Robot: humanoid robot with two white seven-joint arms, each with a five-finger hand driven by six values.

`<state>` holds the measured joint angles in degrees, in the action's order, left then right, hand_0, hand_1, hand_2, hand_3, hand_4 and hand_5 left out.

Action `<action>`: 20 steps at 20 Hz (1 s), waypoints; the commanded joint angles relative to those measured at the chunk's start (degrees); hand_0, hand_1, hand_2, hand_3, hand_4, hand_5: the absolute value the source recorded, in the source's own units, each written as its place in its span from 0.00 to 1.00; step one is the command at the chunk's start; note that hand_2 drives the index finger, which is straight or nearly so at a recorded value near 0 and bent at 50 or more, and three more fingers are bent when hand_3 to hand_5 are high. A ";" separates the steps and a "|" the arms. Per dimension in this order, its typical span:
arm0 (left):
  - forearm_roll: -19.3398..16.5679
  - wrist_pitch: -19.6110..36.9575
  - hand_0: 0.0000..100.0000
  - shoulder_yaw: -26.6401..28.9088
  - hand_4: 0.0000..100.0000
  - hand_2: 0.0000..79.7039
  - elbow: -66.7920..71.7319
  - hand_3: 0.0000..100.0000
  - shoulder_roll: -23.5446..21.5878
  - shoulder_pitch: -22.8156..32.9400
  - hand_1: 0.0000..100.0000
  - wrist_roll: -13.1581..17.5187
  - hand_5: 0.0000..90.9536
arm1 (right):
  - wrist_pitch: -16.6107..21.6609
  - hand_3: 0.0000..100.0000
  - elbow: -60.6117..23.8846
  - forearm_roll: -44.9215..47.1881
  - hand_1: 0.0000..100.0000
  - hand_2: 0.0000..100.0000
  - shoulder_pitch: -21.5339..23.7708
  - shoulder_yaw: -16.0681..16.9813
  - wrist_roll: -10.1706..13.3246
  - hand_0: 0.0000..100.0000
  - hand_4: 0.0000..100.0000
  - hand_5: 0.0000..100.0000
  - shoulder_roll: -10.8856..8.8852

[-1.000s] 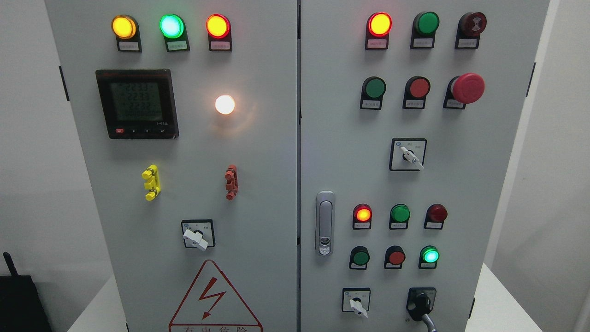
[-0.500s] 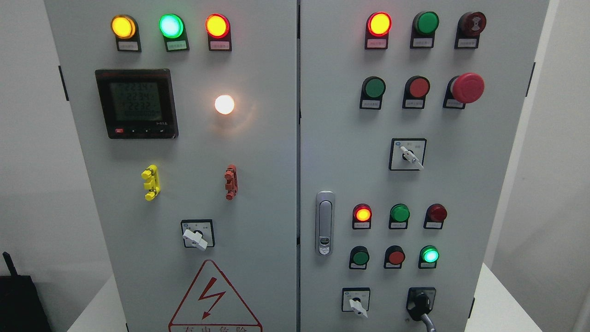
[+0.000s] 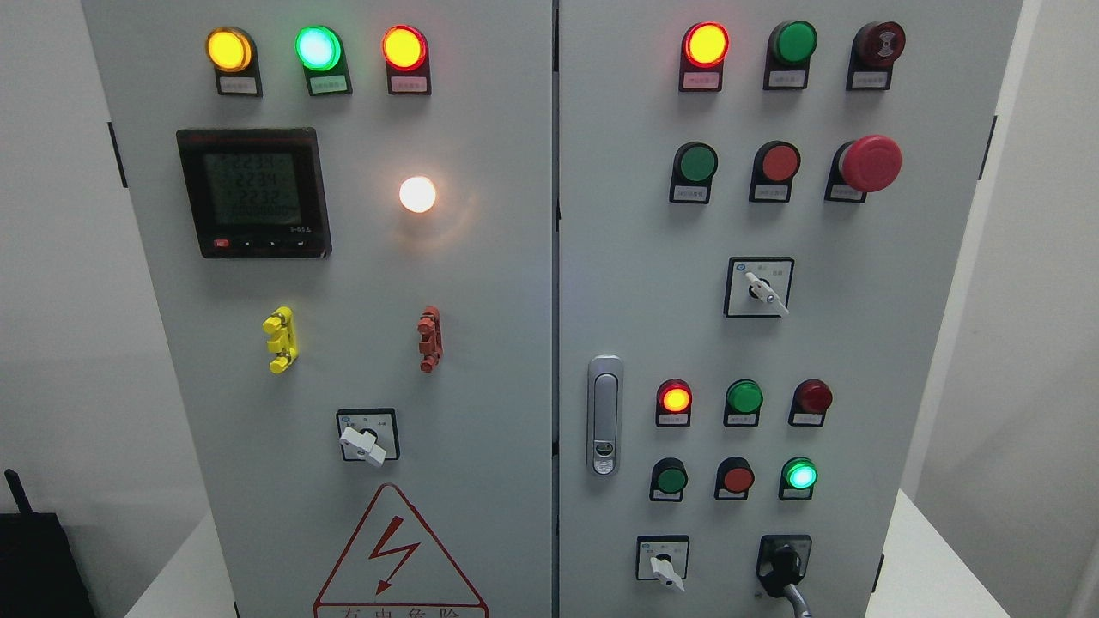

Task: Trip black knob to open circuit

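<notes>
Still, I see neither hand in frame, grasp unknown; black knob (image 3: 783, 562) sits low on cabinet's right door (image 3: 859, 360), handle pointing down-right, so I favour right arm.

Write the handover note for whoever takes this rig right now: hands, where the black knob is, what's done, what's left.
Hands: neither the left nor the right hand shows in the head view; their state is unknown.
Things: the black knob sits at the lower right of the cabinet's right door, right of the small white-handled selector. A grey handle slants from the knob down to the right, toward the picture's bottom edge. The green lamp above the knob is lit.
Done: nothing visible; no hand is at the knob.
Left: bring a hand to the knob, grasp it and trip it to open the circuit.
</notes>
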<state>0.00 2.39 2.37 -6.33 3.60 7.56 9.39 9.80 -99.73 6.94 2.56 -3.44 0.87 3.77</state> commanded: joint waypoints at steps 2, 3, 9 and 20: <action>-1.32 -0.20 0.12 0.00 0.00 0.00 0.00 0.00 0.00 0.00 0.39 0.01 0.00 | 0.05 1.00 0.06 0.01 0.00 0.00 0.16 0.01 -0.52 0.00 1.00 1.00 -0.08; -1.32 -0.20 0.12 0.00 0.00 0.00 0.00 0.00 0.00 0.00 0.39 0.01 0.00 | 0.05 1.00 0.06 0.01 0.00 0.00 0.16 0.01 -0.52 0.00 1.00 1.00 -0.08; -1.32 -0.20 0.12 0.00 0.00 0.00 0.00 0.00 0.00 0.00 0.39 0.01 0.00 | 0.05 1.00 0.24 0.01 0.00 0.00 0.34 0.36 -0.43 0.00 1.00 1.00 -0.17; -1.32 -0.20 0.12 0.00 0.00 0.00 0.00 0.00 0.00 0.00 0.39 0.01 0.00 | -0.04 1.00 0.24 0.18 0.00 0.00 0.16 0.98 -0.43 0.00 1.00 1.00 -0.34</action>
<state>0.00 2.26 2.37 -6.33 3.60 7.56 9.39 9.98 -99.58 7.04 2.76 -2.97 0.81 3.58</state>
